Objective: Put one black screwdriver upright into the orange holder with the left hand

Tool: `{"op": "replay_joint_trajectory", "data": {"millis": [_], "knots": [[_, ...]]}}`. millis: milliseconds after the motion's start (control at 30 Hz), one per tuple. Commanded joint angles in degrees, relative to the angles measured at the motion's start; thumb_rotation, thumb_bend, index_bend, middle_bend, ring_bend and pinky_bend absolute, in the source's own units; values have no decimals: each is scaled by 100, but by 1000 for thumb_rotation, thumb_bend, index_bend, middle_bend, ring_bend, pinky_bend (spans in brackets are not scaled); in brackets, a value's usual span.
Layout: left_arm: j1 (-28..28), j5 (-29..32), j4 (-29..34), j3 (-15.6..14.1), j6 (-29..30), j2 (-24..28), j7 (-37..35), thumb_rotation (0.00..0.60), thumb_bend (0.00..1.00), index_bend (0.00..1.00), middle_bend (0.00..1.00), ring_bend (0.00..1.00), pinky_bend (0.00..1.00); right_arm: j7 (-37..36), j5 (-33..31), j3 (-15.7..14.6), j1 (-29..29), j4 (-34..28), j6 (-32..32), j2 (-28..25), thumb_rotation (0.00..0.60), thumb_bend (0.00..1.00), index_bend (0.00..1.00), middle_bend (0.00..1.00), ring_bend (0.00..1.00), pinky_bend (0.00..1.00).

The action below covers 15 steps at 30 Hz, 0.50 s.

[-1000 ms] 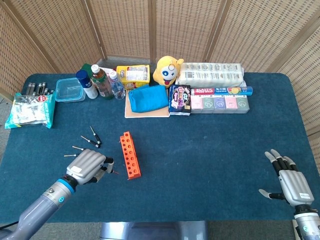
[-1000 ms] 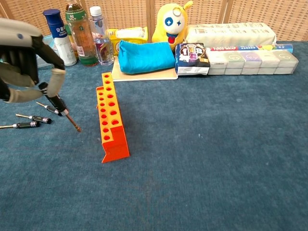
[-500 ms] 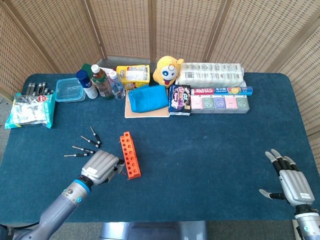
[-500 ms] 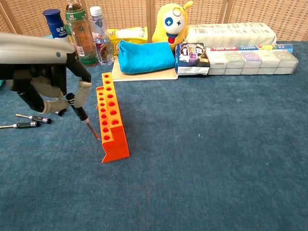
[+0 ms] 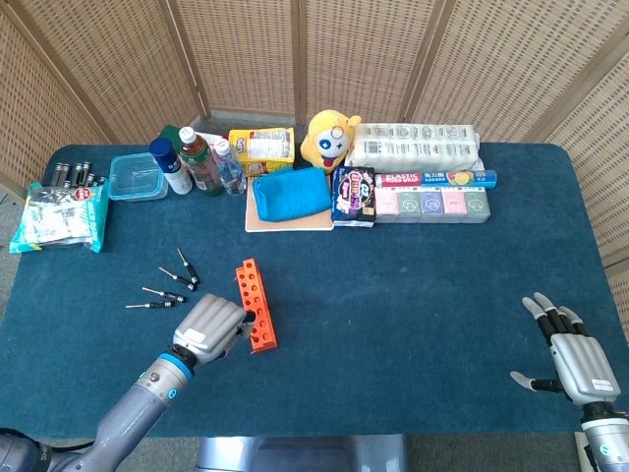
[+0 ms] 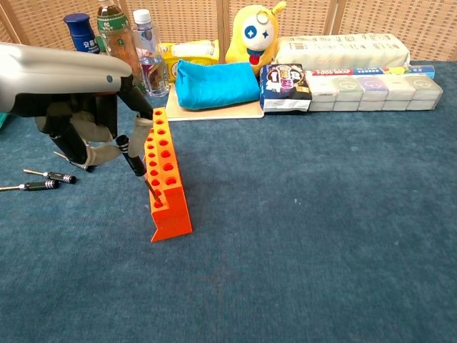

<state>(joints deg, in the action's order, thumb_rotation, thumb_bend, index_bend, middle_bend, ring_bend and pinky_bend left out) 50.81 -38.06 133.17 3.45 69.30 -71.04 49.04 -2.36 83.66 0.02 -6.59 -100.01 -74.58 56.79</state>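
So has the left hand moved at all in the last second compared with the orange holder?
Yes. The left hand has carried the black screwdriver rightward from beside the loose screwdrivers to the orange holder, its tip now over a front hole.

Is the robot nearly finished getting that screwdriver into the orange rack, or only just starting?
Close to the end. Done: the left robot hand has picked up one black screwdriver. In hand: the tool is tilted, its tip at a front hole of the orange holder, not seated. Left: stand it upright, push it in, let go. Other screwdrivers lie on the table. The right robot hand rests open.
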Motion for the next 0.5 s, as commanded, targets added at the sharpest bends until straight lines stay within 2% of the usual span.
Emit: {"op": "replay_joint_trajectory", "data": {"millis": [33, 500], "knots": [[35, 48, -15, 13, 15, -47, -26, 600, 471, 563, 1000, 1000, 1000, 2, -6, 1, -1, 1, 3, 0, 525, 0, 3, 24, 135, 63], [194, 191, 17, -9, 129, -79, 5, 600, 472, 562, 1000, 1000, 1000, -40, -15, 4, -4, 4, 7, -15, 525, 0, 3, 24, 134, 63]]}}
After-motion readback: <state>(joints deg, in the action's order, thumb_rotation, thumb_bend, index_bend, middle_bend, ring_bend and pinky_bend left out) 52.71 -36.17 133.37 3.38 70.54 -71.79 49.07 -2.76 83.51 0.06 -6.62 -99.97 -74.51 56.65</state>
